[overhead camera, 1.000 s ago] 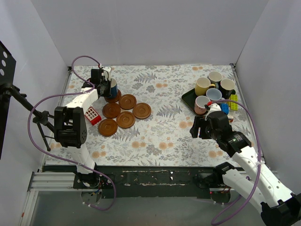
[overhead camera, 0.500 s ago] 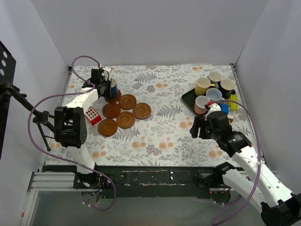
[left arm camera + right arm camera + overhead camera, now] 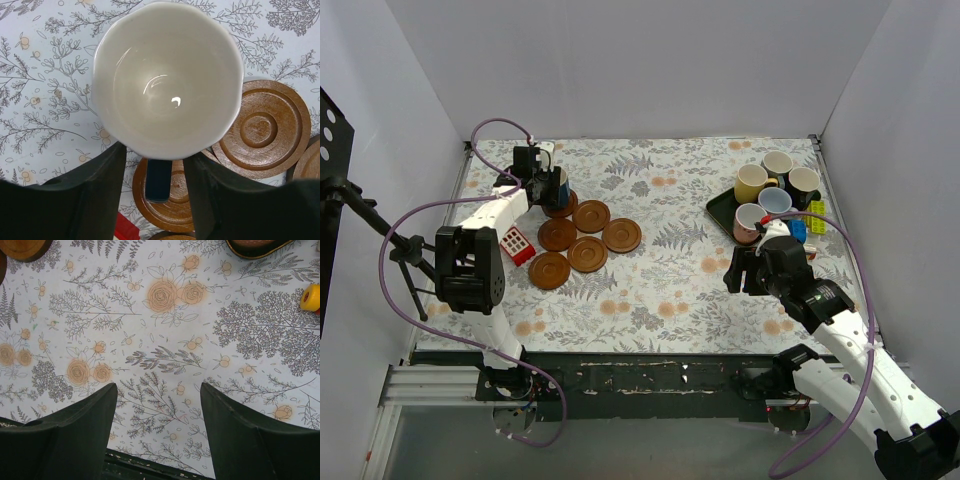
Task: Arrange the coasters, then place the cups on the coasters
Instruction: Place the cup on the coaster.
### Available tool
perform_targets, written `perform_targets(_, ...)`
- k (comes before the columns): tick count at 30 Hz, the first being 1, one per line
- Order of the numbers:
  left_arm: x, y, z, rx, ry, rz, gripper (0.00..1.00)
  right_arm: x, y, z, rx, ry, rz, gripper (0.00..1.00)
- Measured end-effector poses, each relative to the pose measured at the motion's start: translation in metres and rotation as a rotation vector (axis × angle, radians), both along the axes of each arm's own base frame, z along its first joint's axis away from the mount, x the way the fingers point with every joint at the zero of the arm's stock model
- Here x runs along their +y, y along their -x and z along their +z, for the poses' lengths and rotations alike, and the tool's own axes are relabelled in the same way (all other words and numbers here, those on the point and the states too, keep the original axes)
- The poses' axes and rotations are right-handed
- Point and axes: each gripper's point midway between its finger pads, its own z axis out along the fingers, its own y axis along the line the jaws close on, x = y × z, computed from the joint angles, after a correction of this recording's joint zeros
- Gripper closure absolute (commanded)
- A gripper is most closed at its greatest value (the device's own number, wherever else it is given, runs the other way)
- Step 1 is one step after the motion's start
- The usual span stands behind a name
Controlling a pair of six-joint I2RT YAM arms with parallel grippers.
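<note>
A dark blue cup (image 3: 559, 184) with a white inside (image 3: 167, 75) stands on the far-left coaster (image 3: 560, 207). My left gripper (image 3: 546, 184) is open, and its fingers flank the cup's handle (image 3: 159, 179) with a gap on each side. Several more coasters (image 3: 591, 215) lie in a cluster beside it; several of them show in the left wrist view (image 3: 260, 127). Several other cups (image 3: 751, 183) sit on and near the dark green tray (image 3: 722, 210) at the right. My right gripper (image 3: 157, 387) hangs open over bare cloth, holding nothing.
A red block (image 3: 517, 245) lies left of the coasters. Small colourful toy blocks (image 3: 817, 215) sit by the tray near the right wall. A yellow toy piece (image 3: 310, 297) shows at the right edge of the right wrist view. White walls enclose the table.
My left gripper's jaws have spread apart and let go of the dark blue cup's handle. The cup stays on its coaster. The right arm has not moved.
</note>
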Motion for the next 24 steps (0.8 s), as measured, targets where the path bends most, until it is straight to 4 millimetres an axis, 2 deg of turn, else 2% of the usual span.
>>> perform_targets(5, 0.000, 0.001, 0.000, 0.003, 0.006, 0.004, 0.36, 0.000, 0.000, 0.000, -0.001, 0.000, -0.001, 0.23)
perform_targets(8, -0.001, 0.001, 0.003, -0.003, 0.009, 0.004, 0.33, -0.001, 0.000, 0.000, -0.003, 0.002, -0.003, 0.22)
perform_targets(13, -0.001, 0.001, 0.020, -0.038, 0.017, 0.008, 0.24, -0.004, 0.002, 0.000, 0.003, 0.013, -0.010, 0.22)
perform_targets(16, -0.001, 0.003, 0.033, -0.064, 0.021, 0.009, 0.14, -0.006, 0.003, 0.005, 0.003, 0.022, -0.015, 0.22)
perform_targets(20, -0.001, 0.012, 0.066, -0.134, 0.037, 0.016, 0.07, -0.012, -0.002, 0.032, -0.042, 0.041, -0.030, 0.22)
perform_targets(24, -0.006, 0.028, 0.130, -0.289, 0.080, 0.024, 0.07, -0.021, -0.017, 0.077, -0.117, 0.094, -0.065, 0.22)
